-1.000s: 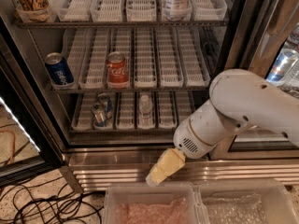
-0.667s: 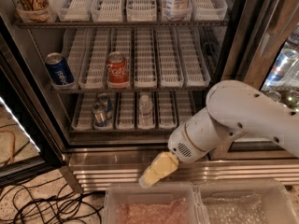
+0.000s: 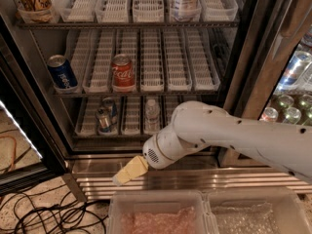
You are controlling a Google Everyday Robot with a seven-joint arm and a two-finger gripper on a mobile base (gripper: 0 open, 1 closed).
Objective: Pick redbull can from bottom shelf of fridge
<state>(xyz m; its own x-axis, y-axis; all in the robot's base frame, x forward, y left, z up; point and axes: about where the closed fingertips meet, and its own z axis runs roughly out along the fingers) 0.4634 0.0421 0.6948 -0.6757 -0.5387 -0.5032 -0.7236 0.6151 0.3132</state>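
The fridge (image 3: 240, 67) stands open in front of me. On its bottom shelf (image 3: 131, 117) a slim blue-and-silver redbull can (image 3: 103, 120) stands at the left, with what looks like a second can right behind it (image 3: 111, 106). A small clear water bottle (image 3: 152, 112) stands two lanes to the right. My gripper (image 3: 127, 171), tan-tipped on a white arm (image 3: 204, 130), hangs in front of the ribbed steel base (image 3: 204, 179). It is below the bottom shelf, a little right of the redbull can, and holds nothing that I can see.
A dark-blue Pepsi can (image 3: 62, 73) and a red Coke can (image 3: 123, 72) stand on the shelf above. The neighbouring cooler with cans (image 3: 292, 96) is at the right. Clear bins (image 3: 156, 213) lie below. Black cables (image 3: 44, 213) cover the floor at the left.
The arm has swung left, and the gripper has moved left and slightly down in front of the steel base. The cans and the bottle have not moved.
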